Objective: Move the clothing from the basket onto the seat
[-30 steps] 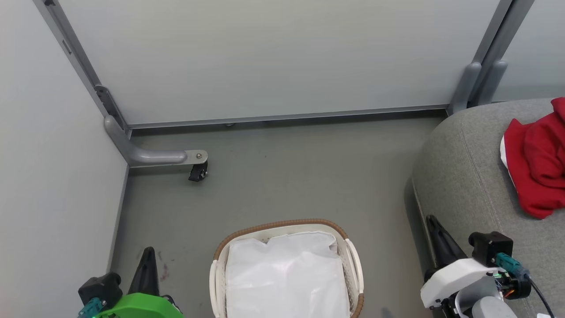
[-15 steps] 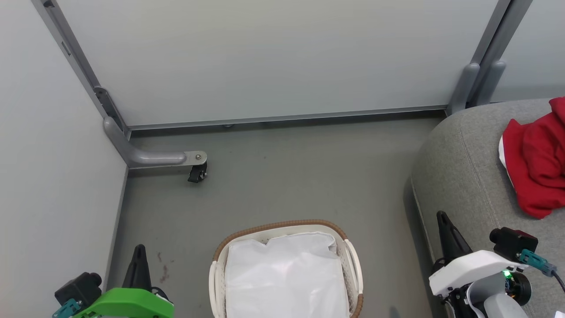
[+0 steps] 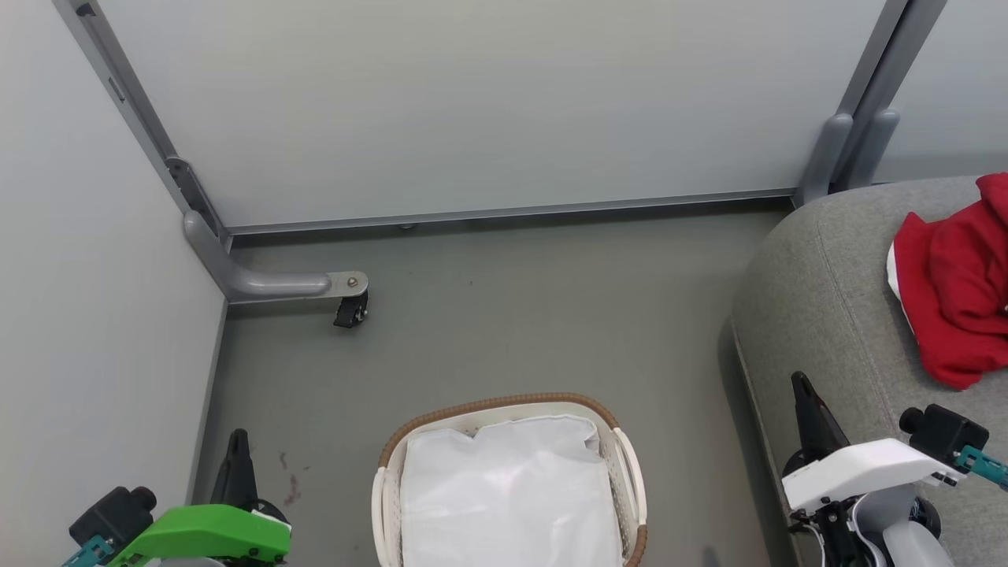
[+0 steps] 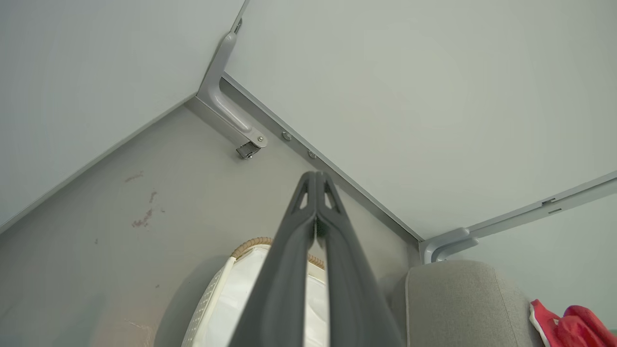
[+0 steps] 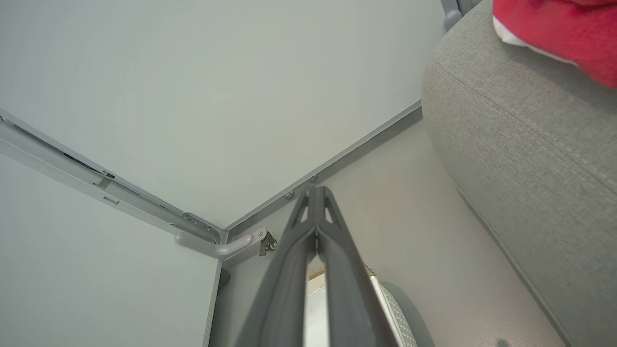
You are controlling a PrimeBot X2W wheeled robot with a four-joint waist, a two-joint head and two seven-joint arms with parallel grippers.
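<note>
Red clothing (image 3: 949, 291) sits on the seat (image 3: 819, 315), right edge.
Soft, floppy stuff, so pinch a fold; left hand (image 3: 238, 437) and right hand (image 3: 802, 384) closed, empty.

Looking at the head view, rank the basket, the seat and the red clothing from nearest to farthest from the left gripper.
From the left gripper, at the lower left:
1. the basket, just to its right, bottom centre.
2. the seat, across the floor on the right.
3. the red clothing, lying on the seat at the far right edge.

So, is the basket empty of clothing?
Empty of clothing, as far as it shows: the basket holds a white liner, nothing red. The red clothing lies on the seat.
</note>
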